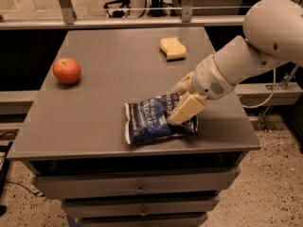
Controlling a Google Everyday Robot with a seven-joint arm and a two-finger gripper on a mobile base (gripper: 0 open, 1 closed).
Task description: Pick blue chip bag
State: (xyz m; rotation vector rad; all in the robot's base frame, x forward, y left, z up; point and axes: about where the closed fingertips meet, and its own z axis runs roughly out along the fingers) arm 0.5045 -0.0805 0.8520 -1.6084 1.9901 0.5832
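Observation:
The blue chip bag (151, 120) lies flat near the front edge of the grey table (104, 84), dark navy with white lettering and white crimped ends. My gripper (173, 107) reaches in from the right on a white arm and is down over the bag's right half. Its two cream fingers (186, 109) stand apart, one on the near side and one on the far side of the bag's right end. The jaws look open around the bag, not closed on it.
A red apple (66, 70) sits at the table's left side. A yellow sponge (173, 48) lies at the back right. Drawers run under the table's front edge. A metal rail crosses behind the table.

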